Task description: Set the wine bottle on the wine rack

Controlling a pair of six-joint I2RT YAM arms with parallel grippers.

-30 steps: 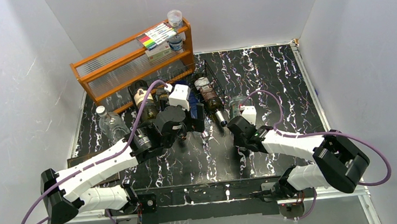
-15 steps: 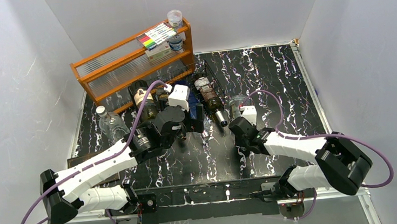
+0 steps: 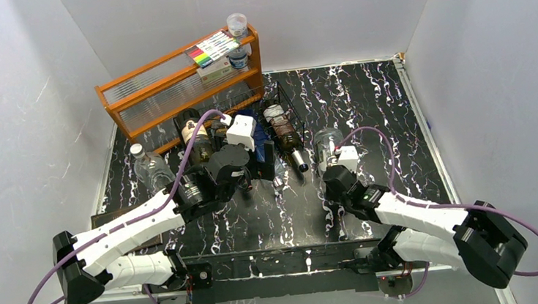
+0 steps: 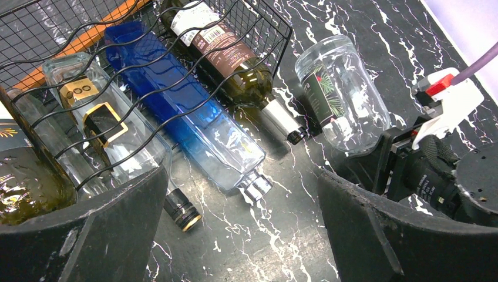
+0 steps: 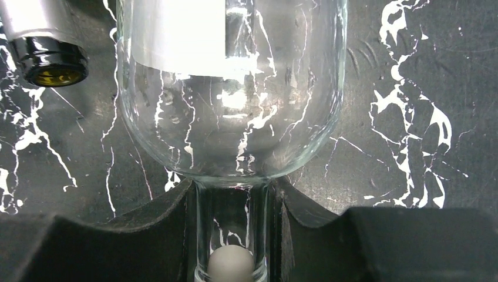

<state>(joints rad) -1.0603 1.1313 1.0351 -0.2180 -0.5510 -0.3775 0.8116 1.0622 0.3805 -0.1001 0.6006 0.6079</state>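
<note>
LIGHTING AND IMAGE QUALITY

Illumination was bright, diffuse and overhead; shadows around the wine bottle (image 3: 326,143) were faint. White glare streaked the bottle's glass in the right wrist view. Below the bottle there, the right gripper (image 5: 232,197) fingers (image 5: 135,235) showed dark and soft.

Top view: left arm (image 3: 210,179) covering part of rack (image 3: 287,102), hiding bottles beneath. Right gripper (image 3: 331,163) covering clear bottle (image 3: 326,143) neck. Right wrist view: clear bottle base running off top edge, neck end off bottom edge. Left wrist view: rack far side and green bottle (image 4: 23,194) getting cropped.
</note>
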